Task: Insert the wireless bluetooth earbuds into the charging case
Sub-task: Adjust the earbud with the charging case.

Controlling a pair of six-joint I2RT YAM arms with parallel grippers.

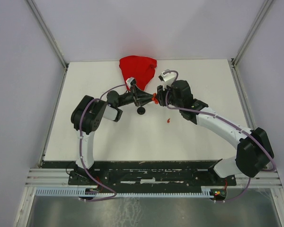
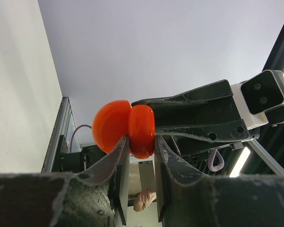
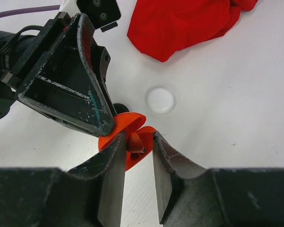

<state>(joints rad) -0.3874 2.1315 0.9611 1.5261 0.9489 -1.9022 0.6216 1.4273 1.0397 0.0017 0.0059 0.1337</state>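
We see both arms stretched toward the far middle of the table, their tips meeting nose to nose just in front of the red cloth. The left arm rises from its base, bends at the elbow and runs rightward, roughly level. The right arm sweeps up and left in a long arc, with its wrist bent down toward the meeting point. The left gripper is tipped so that its camera looks upward, and its jaws are clamped tight on one half of the red charging case, which is hinged open and held clear of the table. The right gripper points down at that case from the other side, with its jaws only narrowly parted. A red earbud stands between them in the hollow of the case, and we see a small gap beside it; we cannot tell whether it is fully seated. A second red earbud lies loose on the table, near the right arm. A black case sits on the table just below the grippers, and a white case lies between them and the cloth.
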